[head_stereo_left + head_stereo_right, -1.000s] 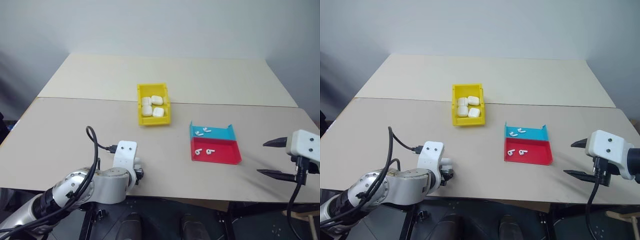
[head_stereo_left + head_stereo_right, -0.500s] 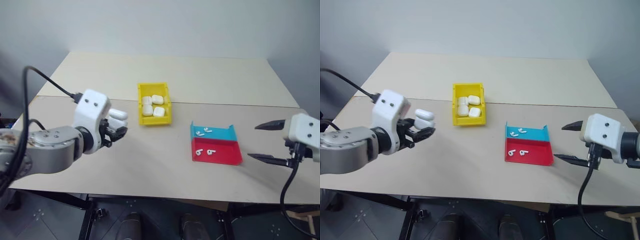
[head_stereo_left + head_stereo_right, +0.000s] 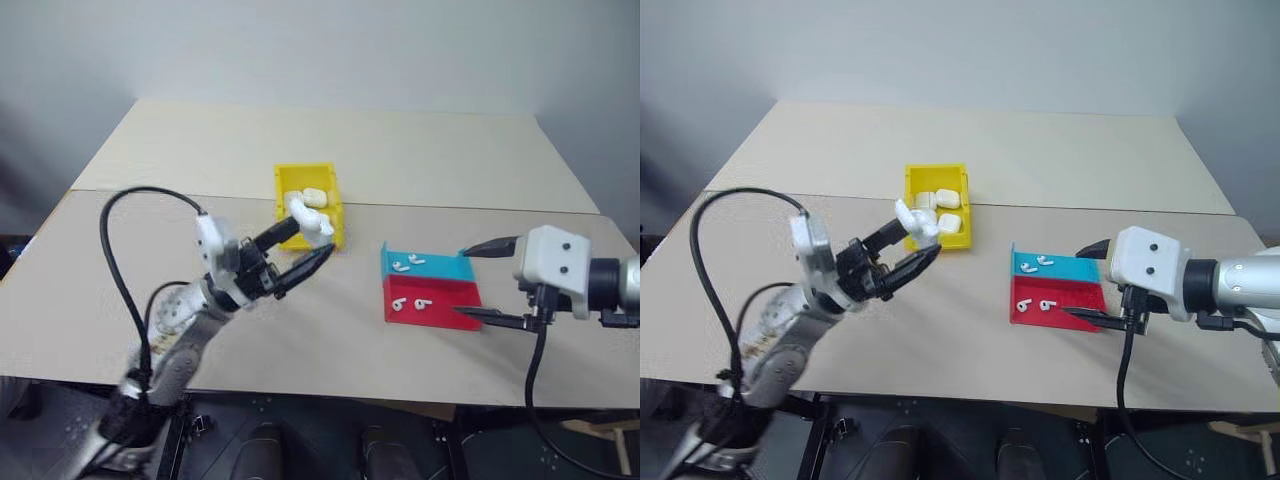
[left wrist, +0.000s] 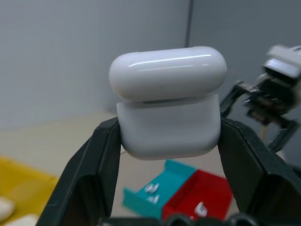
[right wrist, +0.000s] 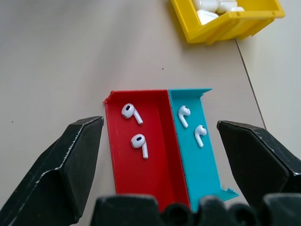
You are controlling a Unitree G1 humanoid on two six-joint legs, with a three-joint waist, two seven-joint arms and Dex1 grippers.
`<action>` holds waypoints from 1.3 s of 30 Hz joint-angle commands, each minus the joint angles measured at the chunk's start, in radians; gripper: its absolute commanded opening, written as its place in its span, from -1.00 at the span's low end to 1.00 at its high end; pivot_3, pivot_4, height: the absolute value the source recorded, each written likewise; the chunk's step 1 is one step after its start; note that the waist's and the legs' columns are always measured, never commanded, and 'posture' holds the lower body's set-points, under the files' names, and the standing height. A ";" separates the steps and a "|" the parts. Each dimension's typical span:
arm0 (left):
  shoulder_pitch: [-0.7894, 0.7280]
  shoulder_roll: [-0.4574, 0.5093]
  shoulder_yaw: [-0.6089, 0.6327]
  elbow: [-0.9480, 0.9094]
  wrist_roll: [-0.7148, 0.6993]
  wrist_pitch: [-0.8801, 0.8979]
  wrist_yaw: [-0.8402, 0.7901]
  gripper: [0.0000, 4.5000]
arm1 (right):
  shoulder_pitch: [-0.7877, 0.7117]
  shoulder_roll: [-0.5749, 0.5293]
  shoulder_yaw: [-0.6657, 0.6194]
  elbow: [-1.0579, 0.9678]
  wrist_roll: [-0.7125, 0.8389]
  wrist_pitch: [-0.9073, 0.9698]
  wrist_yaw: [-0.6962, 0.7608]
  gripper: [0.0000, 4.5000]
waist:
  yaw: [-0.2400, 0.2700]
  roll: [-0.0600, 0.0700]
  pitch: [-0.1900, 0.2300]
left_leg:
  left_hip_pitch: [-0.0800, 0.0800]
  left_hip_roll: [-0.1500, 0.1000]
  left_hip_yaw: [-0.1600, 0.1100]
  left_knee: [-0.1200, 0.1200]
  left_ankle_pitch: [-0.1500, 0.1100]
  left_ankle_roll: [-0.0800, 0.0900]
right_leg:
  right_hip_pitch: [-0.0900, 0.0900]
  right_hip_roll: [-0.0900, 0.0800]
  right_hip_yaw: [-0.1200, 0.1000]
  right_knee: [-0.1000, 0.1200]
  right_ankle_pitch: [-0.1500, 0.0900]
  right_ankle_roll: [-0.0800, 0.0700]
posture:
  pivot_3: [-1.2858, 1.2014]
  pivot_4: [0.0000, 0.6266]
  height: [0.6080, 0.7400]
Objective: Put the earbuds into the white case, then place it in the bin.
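White case | pinched between left gripper jaws, lid ajar | right gripper gaped empty, earbuds beyond its jaws | risk: glossy case slipping

On the table: bin toward the back, cases inside; two trays side by side to its right, earbuds in each.

Left end effector clamped and raised; right end effector spread wide.
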 commanded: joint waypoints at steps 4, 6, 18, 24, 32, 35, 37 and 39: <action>0.011 -0.042 0.008 0.159 0.063 -0.211 -0.406 0.25 | -0.083 -0.073 0.092 -0.089 0.034 0.185 -0.051 1.00 | -0.007 0.001 -0.001 | 0.000 0.000 0.000 0.000 0.000 0.000 | 0.000 0.000 0.000 0.000 0.000 0.000 | 0.03 -0.52 1.00; 0.016 -0.057 0.015 0.181 0.068 -0.228 -0.459 0.25 | -0.128 -0.082 0.140 -0.101 0.035 0.234 -0.069 1.00 | -0.008 0.001 -0.001 | 0.000 0.000 0.000 0.000 0.000 0.001 | 0.000 0.000 0.000 0.000 0.000 0.000 | 0.03 -0.52 1.00; 0.047 -0.185 0.069 0.239 0.046 -0.265 -0.615 0.25 | -0.473 -0.085 0.551 -0.023 -0.067 0.380 -0.001 0.60 | -0.024 0.002 -0.001 | -0.002 0.001 -0.001 0.001 -0.001 0.002 | -0.003 0.000 0.000 0.001 0.000 0.001 | 0.03 -0.52 1.00; 0.074 -0.160 0.073 0.190 0.044 -0.224 -0.636 0.25 | -0.614 -0.031 0.746 0.097 -0.236 0.271 0.114 0.46 | -0.031 0.002 -0.001 | -0.008 0.001 0.000 0.003 -0.001 0.003 | -0.011 0.000 0.001 0.004 0.001 0.001 | 0.03 -0.52 1.00; 0.094 -0.154 0.068 0.166 0.069 -0.213 -0.644 0.25 | -0.726 0.087 0.887 0.288 -0.418 0.132 0.239 0.46 | -0.027 0.003 -0.002 | -0.008 0.001 0.000 0.003 -0.001 0.003 | -0.011 0.000 0.001 0.005 0.001 0.001 | 0.03 -0.52 1.00; 0.094 -0.167 0.070 0.159 0.079 -0.227 -0.633 0.25 | -0.751 0.114 0.923 0.365 -0.480 0.070 0.290 0.46 | -0.025 0.003 -0.002 | -0.008 0.001 0.000 0.003 -0.001 0.003 | -0.011 0.000 0.000 0.005 0.001 0.001 | 0.03 -0.52 1.00; 0.096 -0.163 0.068 0.150 0.087 -0.217 -0.624 0.25 | -0.768 0.144 0.931 0.419 -0.509 0.047 0.308 0.46 | -0.026 0.003 -0.002 | -0.008 0.001 0.000 0.004 -0.001 0.003 | -0.011 0.000 0.000 0.005 0.001 0.001 | 0.03 -0.52 1.00; 0.095 -0.161 0.069 0.149 0.090 -0.216 -0.628 0.25 | -0.783 0.171 0.937 0.463 -0.536 0.024 0.327 0.46 | -0.026 0.003 -0.002 | -0.008 0.001 0.000 0.004 -0.001 0.003 | -0.011 0.000 0.000 0.006 0.001 0.001 | 0.03 -0.52 1.00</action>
